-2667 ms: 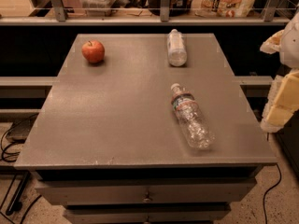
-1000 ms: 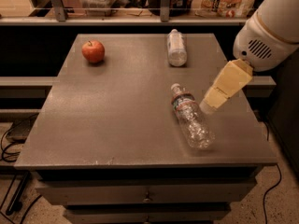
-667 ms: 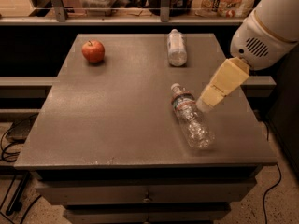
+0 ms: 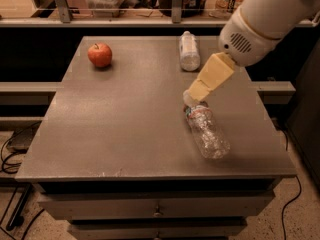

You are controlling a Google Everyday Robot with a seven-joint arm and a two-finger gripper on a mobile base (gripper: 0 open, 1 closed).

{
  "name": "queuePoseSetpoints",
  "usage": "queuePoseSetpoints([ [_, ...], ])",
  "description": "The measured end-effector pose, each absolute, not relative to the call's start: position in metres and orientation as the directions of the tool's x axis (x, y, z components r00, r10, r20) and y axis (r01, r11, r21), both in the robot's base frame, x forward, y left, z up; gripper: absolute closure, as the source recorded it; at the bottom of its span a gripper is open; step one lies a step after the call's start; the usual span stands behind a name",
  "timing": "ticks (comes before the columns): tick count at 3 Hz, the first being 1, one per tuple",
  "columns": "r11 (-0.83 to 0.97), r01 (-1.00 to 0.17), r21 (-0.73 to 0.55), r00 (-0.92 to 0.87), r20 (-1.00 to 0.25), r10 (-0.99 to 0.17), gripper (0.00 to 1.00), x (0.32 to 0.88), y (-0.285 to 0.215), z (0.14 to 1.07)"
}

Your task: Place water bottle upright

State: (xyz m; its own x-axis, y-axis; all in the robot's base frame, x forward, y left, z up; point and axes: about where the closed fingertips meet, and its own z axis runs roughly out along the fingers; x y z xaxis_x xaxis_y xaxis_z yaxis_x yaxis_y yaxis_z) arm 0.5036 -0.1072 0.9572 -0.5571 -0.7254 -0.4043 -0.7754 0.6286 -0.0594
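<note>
The water bottle (image 4: 208, 133) lies on its side on the right half of the grey table (image 4: 125, 129). It is clear and crinkly, with its neck and dark label band pointing to the far left and its base toward the near right. My gripper (image 4: 192, 97), cream-coloured on a large white arm, reaches down from the upper right. Its tip is over the bottle's neck end and hides the cap.
A red apple (image 4: 100, 54) sits at the far left of the table. A shorter whitish bottle (image 4: 189, 50) lies on its side at the far middle. A shelf with clutter runs behind the table. Drawers sit under the table's front edge.
My gripper has swung in from the right edge of the table and moved left and down, reaching the bottle's neck end. The bottle, apple and whitish bottle have not moved.
</note>
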Motion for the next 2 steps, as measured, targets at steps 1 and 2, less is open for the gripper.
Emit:
queuePoseSetpoints([
  [1, 0.659, -0.748, -0.08, -0.576, -0.416, -0.704, 0.0, 0.521, -0.098, 0.948],
  [2, 0.691, -0.719, -0.077, -0.608, -0.413, -0.678, 0.0, 0.532, -0.091, 0.93],
])
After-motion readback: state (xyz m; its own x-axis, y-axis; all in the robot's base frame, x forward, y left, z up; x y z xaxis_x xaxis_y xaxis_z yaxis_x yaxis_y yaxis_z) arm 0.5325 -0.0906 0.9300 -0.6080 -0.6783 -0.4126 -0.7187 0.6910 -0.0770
